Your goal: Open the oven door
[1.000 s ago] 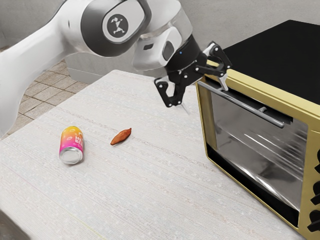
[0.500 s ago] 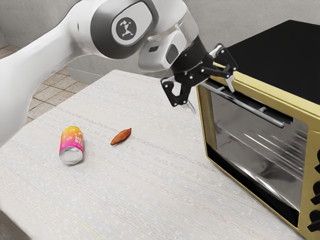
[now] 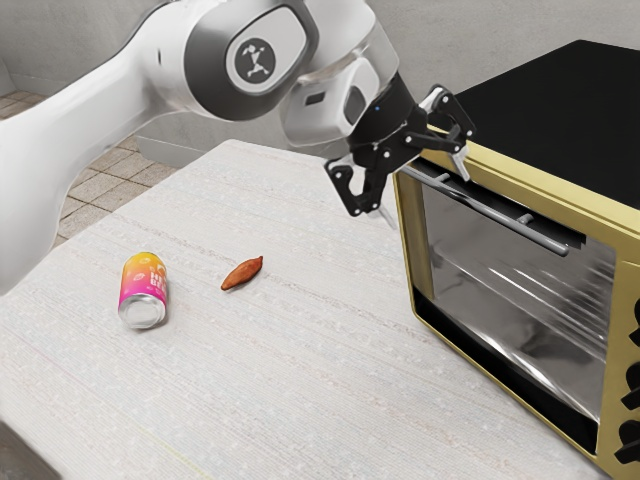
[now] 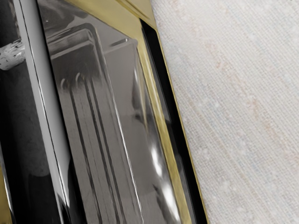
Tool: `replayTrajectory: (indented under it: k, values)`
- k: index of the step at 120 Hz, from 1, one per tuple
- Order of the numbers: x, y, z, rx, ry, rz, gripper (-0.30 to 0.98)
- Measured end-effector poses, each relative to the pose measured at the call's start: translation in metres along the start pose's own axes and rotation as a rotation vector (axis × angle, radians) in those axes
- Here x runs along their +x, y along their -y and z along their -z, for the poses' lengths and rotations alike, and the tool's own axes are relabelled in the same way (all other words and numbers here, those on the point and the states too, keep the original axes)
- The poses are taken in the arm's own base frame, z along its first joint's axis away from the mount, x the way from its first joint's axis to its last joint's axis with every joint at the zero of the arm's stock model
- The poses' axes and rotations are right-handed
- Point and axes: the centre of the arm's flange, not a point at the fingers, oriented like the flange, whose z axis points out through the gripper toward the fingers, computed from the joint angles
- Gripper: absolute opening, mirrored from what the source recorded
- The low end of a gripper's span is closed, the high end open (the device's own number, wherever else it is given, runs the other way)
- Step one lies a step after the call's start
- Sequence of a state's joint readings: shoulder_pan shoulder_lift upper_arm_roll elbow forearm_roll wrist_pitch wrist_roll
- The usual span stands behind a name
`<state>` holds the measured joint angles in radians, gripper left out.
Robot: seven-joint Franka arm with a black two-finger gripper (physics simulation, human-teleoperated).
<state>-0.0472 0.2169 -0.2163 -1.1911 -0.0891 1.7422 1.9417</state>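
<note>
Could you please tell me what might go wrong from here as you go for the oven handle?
My open fingers are near one end of the handle, so an off-centre grip might slip off when I pull. One finger is close to the oven's yellow top edge and could bump it. The bar sits close to the door, so a finger may catch on the front.

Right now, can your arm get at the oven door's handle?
Probably yes: my gripper hangs open close by the handle, and I see nothing blocking it. The can and sweet potato lie off toward the exterior view's left.
</note>
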Motion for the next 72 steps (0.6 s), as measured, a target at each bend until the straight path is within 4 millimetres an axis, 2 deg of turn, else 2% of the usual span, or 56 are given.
replayTrajectory:
  k: [53, 72]
  values:
    - [0.001, -0.003, -0.018, -0.016, 0.000, 0.067, 0.69]
    - [0.019, -0.026, -0.012, -0.028, 0.021, 0.076, 0.66]
